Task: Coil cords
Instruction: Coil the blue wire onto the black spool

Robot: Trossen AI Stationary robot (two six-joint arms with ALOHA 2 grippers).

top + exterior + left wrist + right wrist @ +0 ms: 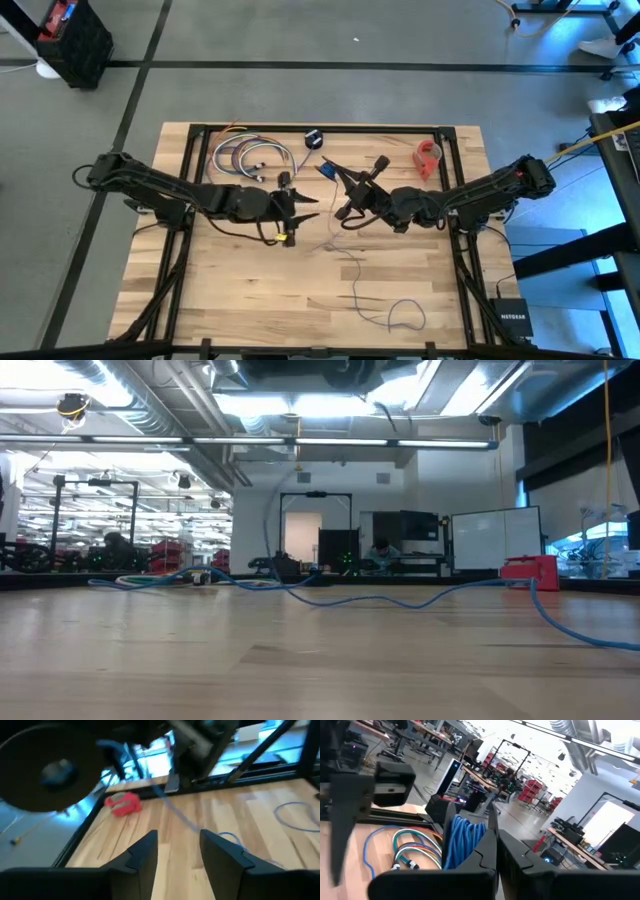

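Blue cord [462, 842] coil pinched by right gripper [492, 837]

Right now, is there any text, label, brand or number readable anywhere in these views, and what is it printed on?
"NETGEAR": white lettering, small and only just legible, on the black box beside the table's near right corner, high view.
Nothing else is readable: the whiteboard in the low view shows no legible writing, and the red object carries no visible label.

overhead looks straight down, low camera level across table [320, 660], wrists close
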